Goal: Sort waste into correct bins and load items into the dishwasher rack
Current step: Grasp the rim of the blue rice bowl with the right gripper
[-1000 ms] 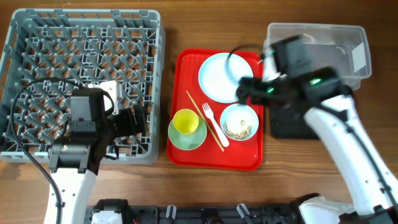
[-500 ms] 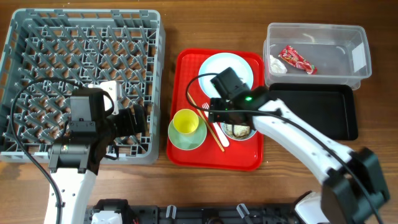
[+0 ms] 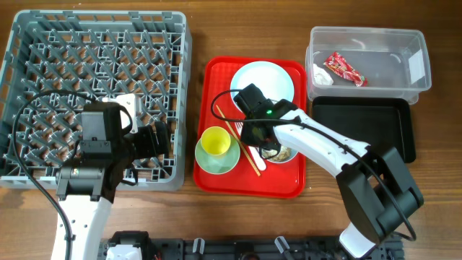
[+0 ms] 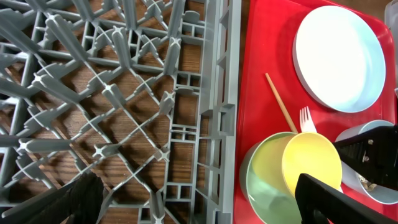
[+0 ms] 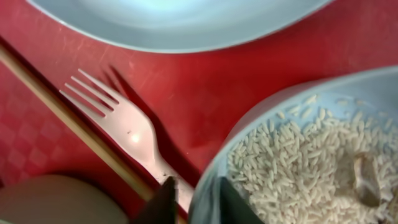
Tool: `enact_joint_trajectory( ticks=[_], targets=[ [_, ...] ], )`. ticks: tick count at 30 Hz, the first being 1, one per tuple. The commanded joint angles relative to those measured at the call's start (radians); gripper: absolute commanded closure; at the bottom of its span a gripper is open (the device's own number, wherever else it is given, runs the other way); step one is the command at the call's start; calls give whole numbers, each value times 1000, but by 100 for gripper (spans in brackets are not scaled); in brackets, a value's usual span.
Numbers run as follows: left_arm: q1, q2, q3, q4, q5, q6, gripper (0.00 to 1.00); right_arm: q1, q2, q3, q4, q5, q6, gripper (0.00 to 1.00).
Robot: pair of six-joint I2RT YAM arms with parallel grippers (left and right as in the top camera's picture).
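The right tool (image 5: 198, 200) is pinching the left rim of the pale blue bowl (image 5: 261, 118), one finger inside and one outside. The bowl is sitting on the near right of the red tray (image 3: 216, 173), holding grainy crumbs (image 5: 298, 162). The left tool (image 4: 205, 202) is hovering, spread wide and empty, over the dishwasher rack's (image 4: 124, 93) right edge.

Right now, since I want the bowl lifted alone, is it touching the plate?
Apart: the right wrist view shows bare red tray between the bowl and the plate.
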Motion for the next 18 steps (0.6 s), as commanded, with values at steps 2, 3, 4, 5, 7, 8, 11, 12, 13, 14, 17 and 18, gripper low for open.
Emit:
enact_joint_trajectory(
  ticks=[2, 3, 4, 5, 7, 8, 11, 12, 13, 14, 17, 18],
  targets=[
    [5, -10, 21, 0, 12, -5, 0, 2, 9, -3, -8, 24, 13, 89],
    [5, -10, 21, 0, 12, -5, 0, 2, 9, -2, -13, 24, 13, 89],
    [5, -10, 21, 0, 12, -5, 0, 2, 8, 1, -22, 24, 13, 89],
    [5, -10, 21, 0, 12, -5, 0, 2, 5, 7, -32, 24, 13, 89],
    [5, -10, 21, 0, 12, -5, 0, 2, -6, 30, -59, 28, 4, 96],
    [5, -10, 21, 0, 12, -5, 0, 1, -11, 41, -71, 36, 1, 95],
    [5, -10, 21, 0, 12, -5, 0, -11, -45, 102, -114, 54, -68, 96],
    [5, -10, 21, 0, 12, -5, 0, -17, -58, 121, -129, 55, -88, 96],
    [5, -10, 21, 0, 12, -5, 0, -26, -71, 138, -143, 55, -101, 96],
    [5, -10, 21, 0, 12, -5, 0, -35, -86, 154, -159, 54, -108, 96],
    [5, -10, 21, 0, 12, -5, 0, -78, -138, 190, -195, 53, -136, 96],
    [5, -10, 21, 0, 12, -5, 0, -91, -153, 194, -199, 50, -143, 96]
  ],
)
